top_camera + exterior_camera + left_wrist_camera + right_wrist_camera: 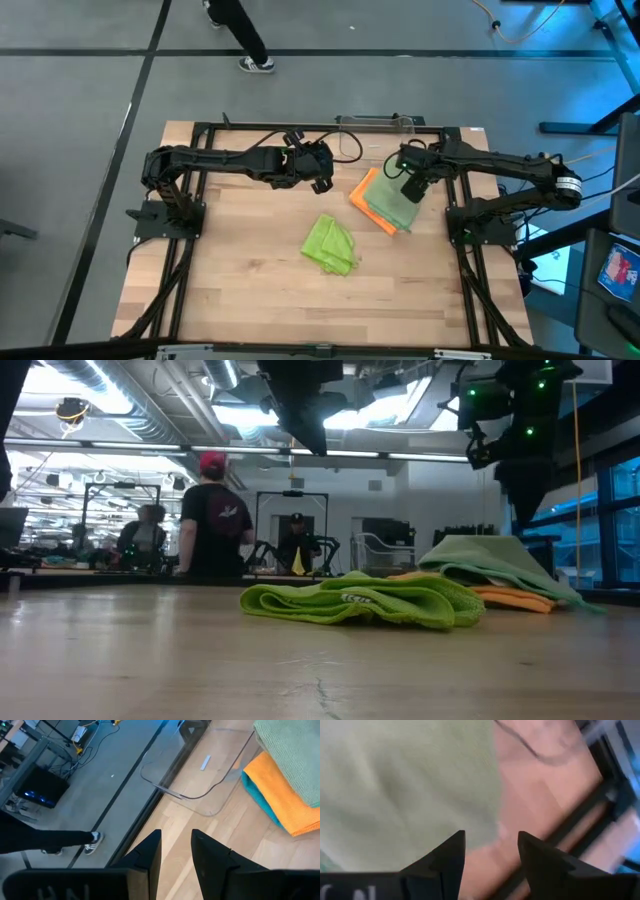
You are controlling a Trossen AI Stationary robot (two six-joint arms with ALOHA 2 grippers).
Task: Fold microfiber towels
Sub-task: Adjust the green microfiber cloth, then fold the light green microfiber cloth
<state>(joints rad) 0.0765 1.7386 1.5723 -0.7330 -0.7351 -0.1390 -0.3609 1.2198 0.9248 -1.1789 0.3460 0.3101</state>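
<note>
A stack of folded microfiber towels lies at the right of the table: a pale sage green one (pixel 392 207) on top, an orange one (pixel 365 190) below it, and a teal one (pixel 256 795) at the bottom. A crumpled lime green towel (pixel 330 245) lies on the wood at mid-table. My right gripper (pixel 490 851) hangs open just above the sage towel (pixel 405 785), near its edge, with nothing between its fingers. My left gripper (pixel 176 852) stands open high over the table's far middle, holding nothing.
A clear plastic bin (pixel 200 775) stands at the table's far edge, just behind the stack. Bare wood lies left of and in front of the lime towel (pixel 360 602). A person's leg and shoe (pixel 250 45) show on the floor beyond the table.
</note>
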